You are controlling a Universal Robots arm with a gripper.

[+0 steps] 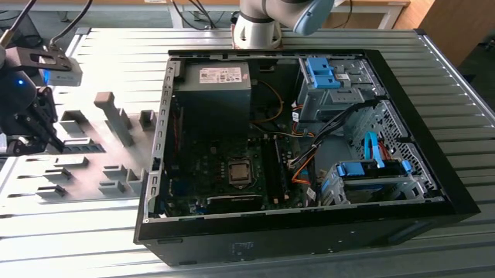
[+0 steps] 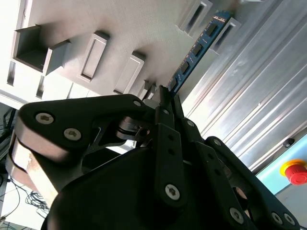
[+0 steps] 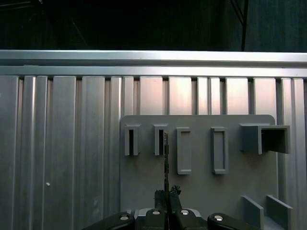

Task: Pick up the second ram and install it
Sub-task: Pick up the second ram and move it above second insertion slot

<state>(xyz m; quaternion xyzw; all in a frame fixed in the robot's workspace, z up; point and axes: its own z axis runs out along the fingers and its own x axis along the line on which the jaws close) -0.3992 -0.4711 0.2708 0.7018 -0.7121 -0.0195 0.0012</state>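
The second ram (image 2: 196, 50), a thin flat blue board with dark chips, is clamped edge-on by the gripper (image 2: 165, 98) at the matt grey holder plate (image 3: 201, 191) with its rectangular pockets. It is judged grasped, not yet installed: the open black case (image 1: 309, 231) stands well apart on the ribbed metal table (image 1: 116, 52).

This looks like a robotics lab set up for computer assembly. In the exterior view a bench of ribbed aluminium profiles (image 1: 116, 52) carries the robot arm's base (image 1: 259, 29) at top centre. An open desktop computer case (image 1: 464, 202) lies on the bench at centre right, and a grey fixture plate (image 1: 108, 174) of part holders lies at left. The second wrist view shows a red emergency-stop button (image 2: 295, 172). There the gripper (image 2: 165, 93) pinches the second ram (image 2: 196, 48).
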